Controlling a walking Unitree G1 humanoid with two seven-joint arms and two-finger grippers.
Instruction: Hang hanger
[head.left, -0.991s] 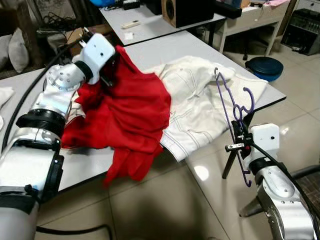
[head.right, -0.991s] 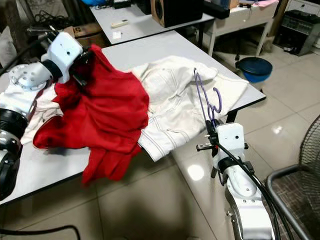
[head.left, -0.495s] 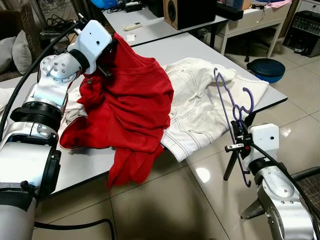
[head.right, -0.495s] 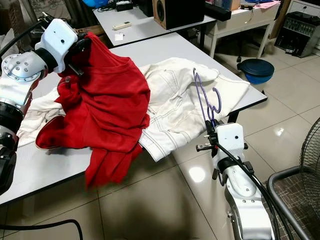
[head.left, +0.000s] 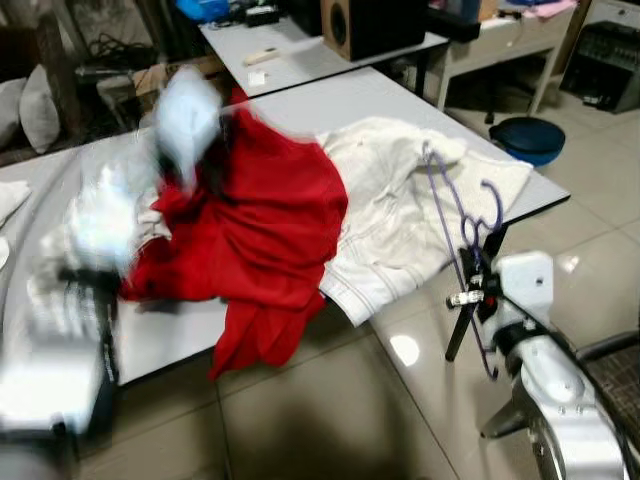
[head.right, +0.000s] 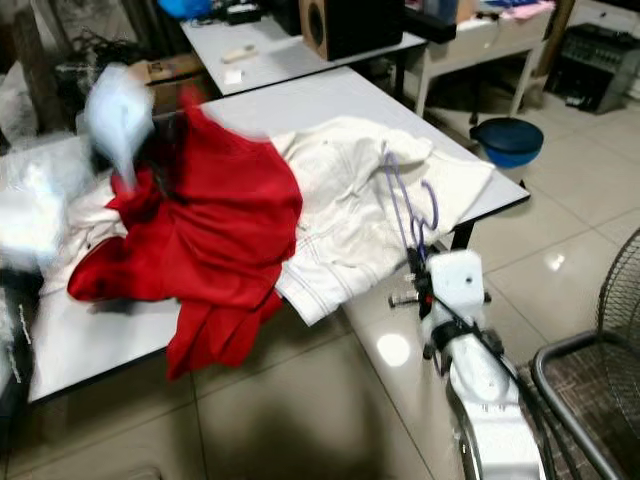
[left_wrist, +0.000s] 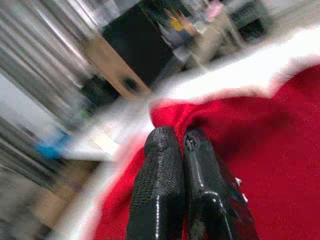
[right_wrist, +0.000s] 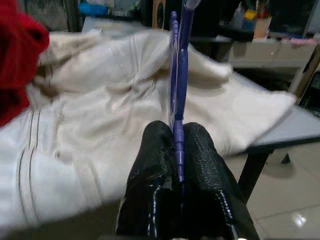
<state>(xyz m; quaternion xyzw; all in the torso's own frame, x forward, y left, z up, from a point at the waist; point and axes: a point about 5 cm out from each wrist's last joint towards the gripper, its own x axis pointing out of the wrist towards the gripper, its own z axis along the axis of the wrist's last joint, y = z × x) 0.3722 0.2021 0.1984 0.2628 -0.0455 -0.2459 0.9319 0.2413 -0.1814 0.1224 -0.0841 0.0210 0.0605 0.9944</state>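
A red garment (head.left: 260, 220) lies bunched on the white table (head.left: 330, 95), with one corner lifted. My left gripper (left_wrist: 176, 137) is shut on that red cloth near the table's far left; its arm is blurred in the eye views. A cream white garment (head.left: 390, 200) is spread beside the red one, reaching the table's right edge. My right gripper (right_wrist: 177, 131) is shut on a thin purple hanger (right_wrist: 176, 75), held upright just off the table's right front corner. The hanger's hook (head.left: 492, 200) is in the air just in front of the white garment.
A second table stands behind with a dark speaker (head.left: 370, 25) and small items. A blue round object (head.left: 528, 135) sits on the tiled floor at right. A black wire frame (head.right: 590, 390) stands close to my right arm. Open floor lies in front of the table.
My left arm is in quick motion and blurred; the held red corner sits a little lower than half a second ago. The right gripper and hanger have barely moved.
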